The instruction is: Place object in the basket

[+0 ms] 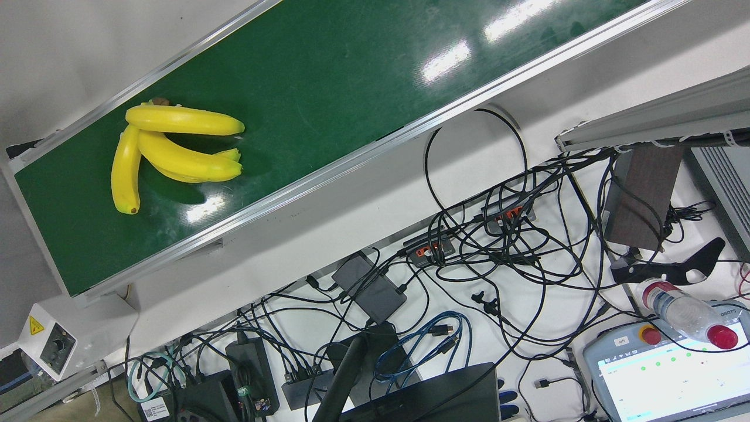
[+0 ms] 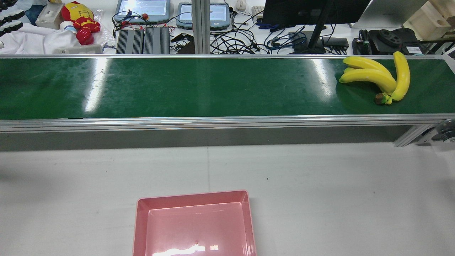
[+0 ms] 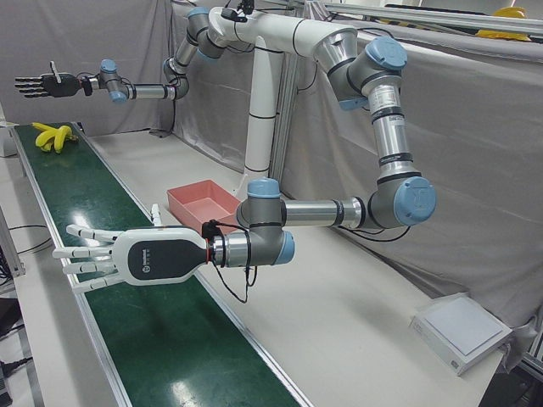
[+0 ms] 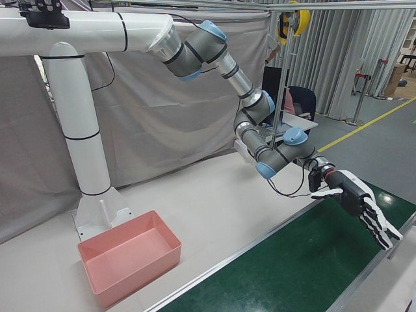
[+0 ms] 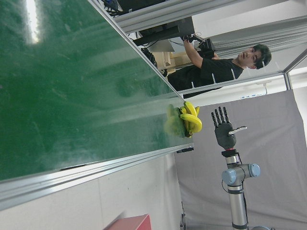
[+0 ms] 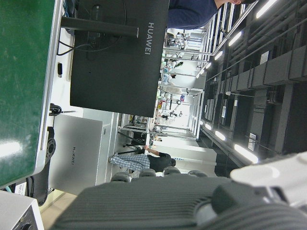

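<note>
1. At the upper left of the left-front view, your right hand [image 3: 38, 85] hovers with fingers spread, holding nothing. It is near the bananas [image 3: 53, 136], which lie on the green belt [image 3: 93, 191].
2. At the lower left, your left hand [image 3: 127, 257] is also flat, splayed and empty, well apart from the fruit. Leave it parked.
3. Lower the right hand over the bunch and close near the stem. That is probably the firmest hold, though the stem is small here.
4. At centre sits the empty pink basket [image 3: 208, 200]. Clear the belt rail and release low.
</note>
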You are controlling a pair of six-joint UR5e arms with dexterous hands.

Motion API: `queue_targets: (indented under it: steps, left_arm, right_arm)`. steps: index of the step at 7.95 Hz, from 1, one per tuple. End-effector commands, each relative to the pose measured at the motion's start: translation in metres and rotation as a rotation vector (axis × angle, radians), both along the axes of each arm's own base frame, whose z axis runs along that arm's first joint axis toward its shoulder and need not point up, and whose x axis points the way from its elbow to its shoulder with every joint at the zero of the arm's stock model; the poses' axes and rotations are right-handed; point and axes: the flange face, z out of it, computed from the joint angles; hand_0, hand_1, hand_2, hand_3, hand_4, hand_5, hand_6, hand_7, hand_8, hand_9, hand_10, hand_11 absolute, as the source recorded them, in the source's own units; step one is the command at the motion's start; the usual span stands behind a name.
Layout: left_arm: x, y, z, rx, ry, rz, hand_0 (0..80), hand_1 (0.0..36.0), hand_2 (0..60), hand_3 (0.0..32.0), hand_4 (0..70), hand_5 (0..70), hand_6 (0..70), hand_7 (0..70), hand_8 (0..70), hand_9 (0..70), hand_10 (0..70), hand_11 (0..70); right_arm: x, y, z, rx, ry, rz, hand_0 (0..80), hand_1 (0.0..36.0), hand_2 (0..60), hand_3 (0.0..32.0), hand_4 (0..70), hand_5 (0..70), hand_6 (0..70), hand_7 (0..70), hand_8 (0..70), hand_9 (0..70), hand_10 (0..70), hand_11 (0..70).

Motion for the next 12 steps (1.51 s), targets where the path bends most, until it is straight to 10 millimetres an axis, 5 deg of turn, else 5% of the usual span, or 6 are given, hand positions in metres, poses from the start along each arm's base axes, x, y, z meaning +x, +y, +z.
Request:
queue_targets:
  steps: [1,4,8,12]
  left_arm:
    - [0.006,-0.004,0.012,-0.006,0.004,0.009,52.2,13.7,0.0,12.8,10.9,14.9,0.4,5.7,7.1,7.6,3.3,6.5]
    - [0.005,-0.003,0.014,-0.006,0.003,0.006,51.7,13.3,0.0,16.8,6.9,13.6,0.0,5.4,6.5,7.1,3.3,6.4]
    - [-0.006,0.017,0.046,-0.023,0.064,-0.041,52.1,13.0,0.0,23.0,0.0,13.7,0.0,4.8,5.8,6.3,2.6,5.6]
    - [-0.006,0.017,0.047,-0.025,0.068,-0.04,51.5,11.0,0.0,14.0,6.5,15.4,0.1,5.3,8.7,8.8,1.3,3.4]
  right_arm:
    - [0.001,0.0,-0.002,0.003,0.0,0.001,0.0,0.0,0.0,0.0,0.0,0.0,0.0,0.0,0.0,0.0,0.0,0.0]
    - [0.001,0.0,-0.004,0.006,0.0,0.001,0.0,0.0,0.0,0.0,0.0,0.0,0.0,0.0,0.0,0.0,0.0,0.0]
    - [0.001,0.0,-0.004,0.008,-0.001,0.002,0.0,0.0,0.0,0.0,0.0,0.0,0.0,0.0,0.0,0.0,0.0,0.0]
    - [0.001,0.0,-0.006,0.011,-0.001,0.003,0.0,0.0,0.0,0.0,0.0,0.0,0.0,0.0,0.0,0.0,0.0,0.0]
